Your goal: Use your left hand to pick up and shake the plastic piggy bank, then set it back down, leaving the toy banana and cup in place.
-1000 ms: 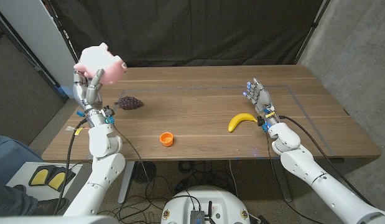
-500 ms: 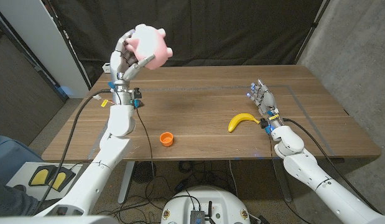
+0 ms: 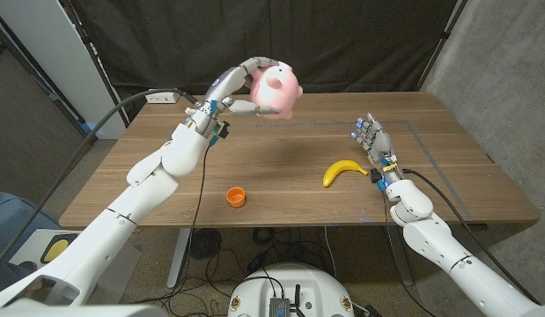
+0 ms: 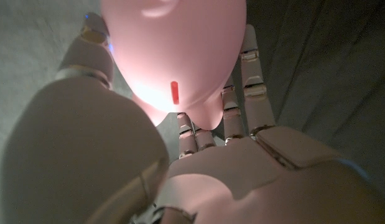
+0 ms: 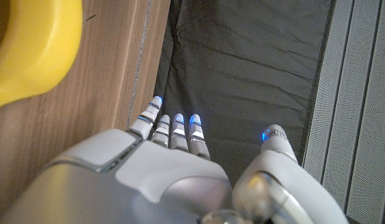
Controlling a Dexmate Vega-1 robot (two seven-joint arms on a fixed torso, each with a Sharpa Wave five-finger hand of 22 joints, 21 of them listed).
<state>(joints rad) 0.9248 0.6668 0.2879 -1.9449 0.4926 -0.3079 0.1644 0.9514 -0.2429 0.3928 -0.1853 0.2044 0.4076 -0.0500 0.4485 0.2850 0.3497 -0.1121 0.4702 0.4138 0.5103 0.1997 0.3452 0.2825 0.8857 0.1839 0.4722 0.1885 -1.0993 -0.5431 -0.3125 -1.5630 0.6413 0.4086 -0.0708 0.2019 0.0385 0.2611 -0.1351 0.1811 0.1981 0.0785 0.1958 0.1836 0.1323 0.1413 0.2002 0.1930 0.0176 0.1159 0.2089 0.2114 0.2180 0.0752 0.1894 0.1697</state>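
Note:
My left hand (image 3: 239,86) holds the pink plastic piggy bank (image 3: 276,90) high in the air over the back middle of the table. Close up in the left wrist view, the piggy bank (image 4: 176,53) sits against my fingers (image 4: 251,74), its red slot facing the camera. The toy banana (image 3: 342,171) lies on the table at the right, and its yellow curve (image 5: 30,53) shows in the right wrist view. The small orange cup (image 3: 236,196) stands near the front middle. My right hand (image 3: 371,141) stays open beside the banana, fingers (image 5: 173,130) apart, holding nothing.
The wooden table (image 3: 281,145) carries a faint taped rectangle at the right. A black curtain (image 3: 281,40) hangs behind it. Cables run along my left arm. Yellow pedals (image 3: 56,249) lie on the floor at the left.
My left arm has swung the piggy bank from the table's left side toward the right, out over the back middle. The right hand, banana and cup have stayed put.

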